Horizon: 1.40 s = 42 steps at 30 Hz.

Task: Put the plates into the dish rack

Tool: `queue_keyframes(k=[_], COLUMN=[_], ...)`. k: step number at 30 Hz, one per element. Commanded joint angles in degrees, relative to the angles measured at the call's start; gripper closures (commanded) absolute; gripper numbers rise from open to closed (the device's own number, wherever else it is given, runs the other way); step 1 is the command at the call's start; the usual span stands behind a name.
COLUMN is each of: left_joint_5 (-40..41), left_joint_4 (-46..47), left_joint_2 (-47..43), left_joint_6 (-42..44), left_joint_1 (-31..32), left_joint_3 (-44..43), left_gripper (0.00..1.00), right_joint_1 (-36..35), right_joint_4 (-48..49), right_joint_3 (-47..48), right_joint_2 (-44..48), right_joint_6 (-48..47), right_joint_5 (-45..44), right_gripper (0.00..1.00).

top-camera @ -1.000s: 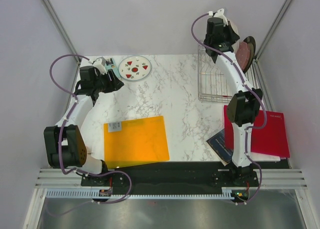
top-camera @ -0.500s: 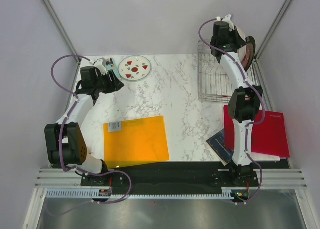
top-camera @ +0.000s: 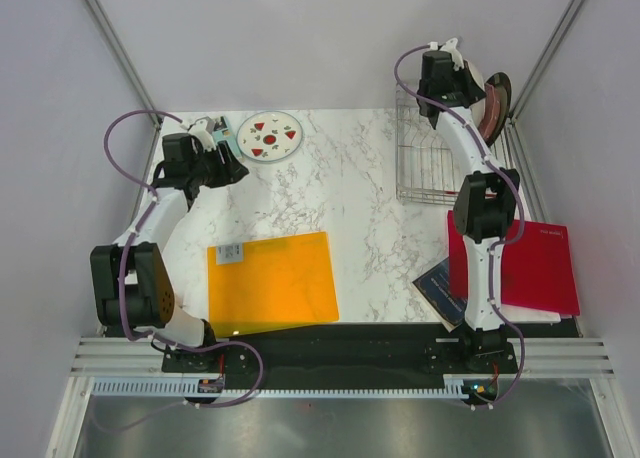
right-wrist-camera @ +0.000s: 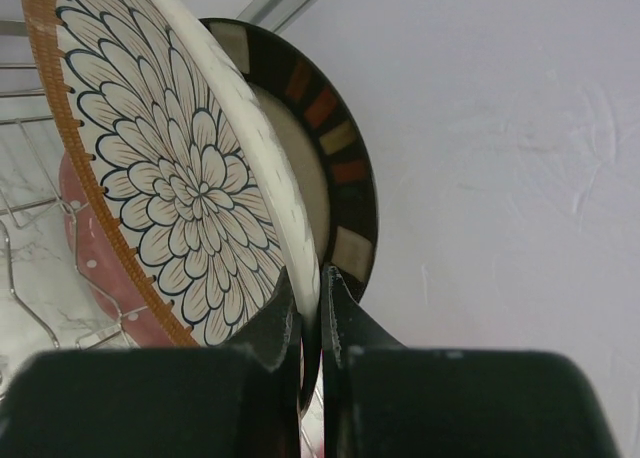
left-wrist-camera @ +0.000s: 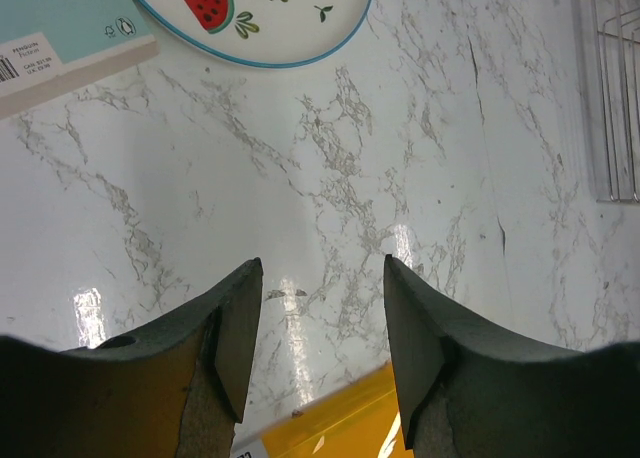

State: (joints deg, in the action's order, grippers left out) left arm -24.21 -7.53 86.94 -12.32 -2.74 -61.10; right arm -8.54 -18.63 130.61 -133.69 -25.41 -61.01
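Note:
My right gripper [top-camera: 452,76] is shut on the rim of a white plate with a dark petal lattice and orange-brown edge [right-wrist-camera: 190,188], held upright over the far right end of the silver wire dish rack [top-camera: 432,156]. A pink dotted plate [right-wrist-camera: 85,238] and a dark-rimmed cream-centred plate [right-wrist-camera: 335,148] stand upright there, both to the right of the held plate. The white plate with red and green shapes [top-camera: 271,136] lies flat at the back left. My left gripper [top-camera: 233,170] is open and empty just near of it; its rim shows in the left wrist view [left-wrist-camera: 270,8].
A flat orange sheet [top-camera: 272,280] lies at the front left, a red sheet [top-camera: 540,268] and a dark booklet [top-camera: 438,288] at the front right. A teal card [top-camera: 221,131] lies beside the left plate. The enclosure's walls stand close behind the rack.
My right gripper has lowered the lattice plate beside the pink and dark-rimmed plates at the rack's far right end. The left arm has hardly moved.

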Motion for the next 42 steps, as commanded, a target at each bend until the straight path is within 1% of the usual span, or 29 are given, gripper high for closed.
queue_keyframes(k=[1, 6, 12, 13, 14, 16, 17, 19, 20, 25, 27, 28, 29, 30, 31, 32, 33, 34, 35, 36, 37, 38, 39, 40, 41, 42], left_joint_5=[-0.14, 0.04, 0.83, 1.0, 1.09, 0.92, 0.83, 0.74, 0.83, 1.18, 1.44, 1.88, 2.14, 2.49, 3.19, 3.46, 3.81, 4.51, 4.95, 5.39, 6.36, 6.89, 7.41, 8.12, 7.95, 7.51], left_joint_4=[1.38, 1.03, 0.59, 0.59, 0.59, 0.76, 0.94, 1.2, 1.46, 1.64, 1.73, 1.55, 1.55, 1.38, 1.2, 0.85, 0.42, -1.42, -2.31, -3.01, -4.67, -5.38, -6.26, -7.23, -9.15, -9.78], left_joint_2=[0.95, 1.92, 4.64, 4.91, 5.17, 6.14, 6.31, 6.76, 6.93, 6.58, 6.06, 5.7, 4.83, 4.13, 3.51, 2.37, 1.75, 1.31, 0.61, -0.7, -1.67, -2.47, -4.39, -5.19, -6.07, -7.21], left_joint_6=[2.12, 1.95, -0.51, -1.73, -2.27, -3.23, -3.41, -3.5, -3.5, -3.07, -2.89, -2.71, -2.8, -2.97, -3.41, -3.42, -3.42, -2.98, -2.54, -2.02, -0.97, -0.52, -0.25, -0.51, -1.04, -1.39], left_joint_1=[0.19, 0.19, 0.28, 0.2, 0.19, 0.2, 0.28, 0.28, 0.28, 0.28, 0.2, 0.11, 0.19, 0.19, 0.11, 0.02, 0.02, 0.02, 0.02, 0.02, -0.07, -0.07, -0.16, -0.51, -0.86, -1.3], left_joint_3=[-1.48, -2.27, -3.76, -4.11, -4.29, -4.9, -5.08, -5.69, -5.78, -6.14, -6.05, -5.7, -5.52, -5.43, -5.26, -5.34, -5.52, -6.39, -6.75, -7.1, -7.54, -7.63, -7.63, -7.8, -7.81, -7.54], left_gripper=[0.42, 0.42, 0.4, 0.39, 0.4, 0.4, 0.4, 0.4, 0.4, 0.4, 0.4, 0.4, 0.4, 0.4, 0.39, 0.39, 0.39, 0.38, 0.38, 0.38, 0.37, 0.37, 0.37, 0.37, 0.37, 0.36], right_joint_1=[0.19, 0.19, 0.19, 0.1, 0.18, -0.08, -0.08, -0.34, -0.52, -2.27, -4.11, -4.9, -5.87, -7.97, -9.12, -10.44, -12.8, -13.61, -14.57, -16.15, -16.95, -17.39, -18.18, -18.71, -19.06, -20.19], right_joint_4=[1.07, -3.24, -4.83, -4.92, -5.1, -5.19, -5.19, -5.19, -5.27, -5.19, -4.92, -5.01, -5.1, -5.79, -5.97, -6.32, -8.24, -9.39, -10.36, -11.33, -11.95, -12.91, -14.4, -14.59, -14.85, -14.68], right_joint_3=[2.64, 2.64, 2.72, 2.64, 2.55, 2.03, 1.76, 0.97, 0.71, 0.61, 0.96, 0.88, 0.27, -0.69, -3.66, -5.17, -6.49, -7.81, -8.0, -7.91, -7.13, -6.16, -5.02, -2.23, -0.63, 1.39], right_joint_2=[0.71, -0.78, -2.1, -1.67, -1.32, 0.0, 0.44, 2.28, 2.9, 6.5, 7.82, 9.83, 11.24, 12.82, 16.41, 18.01, 19.59, 21.61, 21.98, 21.8, 20.5, 19.35, 17.78, 14.19, 12.07, 7.35], right_joint_6=[4.05, 8.35, 8.97, 8.97, 8.8, 8.27, 8.1, 7.57, 7.39, 6.52, 4.41, 3.62, 2.74, 0.04, -0.95, -1.48, -1.83, -1.32, -0.61, 0.0, 2.01, 2.29, 2.73, 4.13, 4.49, 5.1], right_joint_5=[-2.09, -1.83, -1.83, -1.65, -1.3, -1.04, -0.69, -0.07, 0.19, 0.98, 2.91, 7.27, 10.71, 14.92, 20.61, 28.76, 34.24, 39.17, 47.92, 51.05, 53.61, 60.85, 64.23, 66.44, 68.2, 68.31], right_gripper=[1.0, 1.0, 0.99, 0.94, 0.79, 0.67, 0.57, 0.49, 0.43, 0.36, 0.27, 0.22, 0.14, 0.1, 0.09, 0.02, 0.02, 0.02, 0.04, 0.07, 0.11, 0.16, 0.16, 0.18, 0.14, 0.02])
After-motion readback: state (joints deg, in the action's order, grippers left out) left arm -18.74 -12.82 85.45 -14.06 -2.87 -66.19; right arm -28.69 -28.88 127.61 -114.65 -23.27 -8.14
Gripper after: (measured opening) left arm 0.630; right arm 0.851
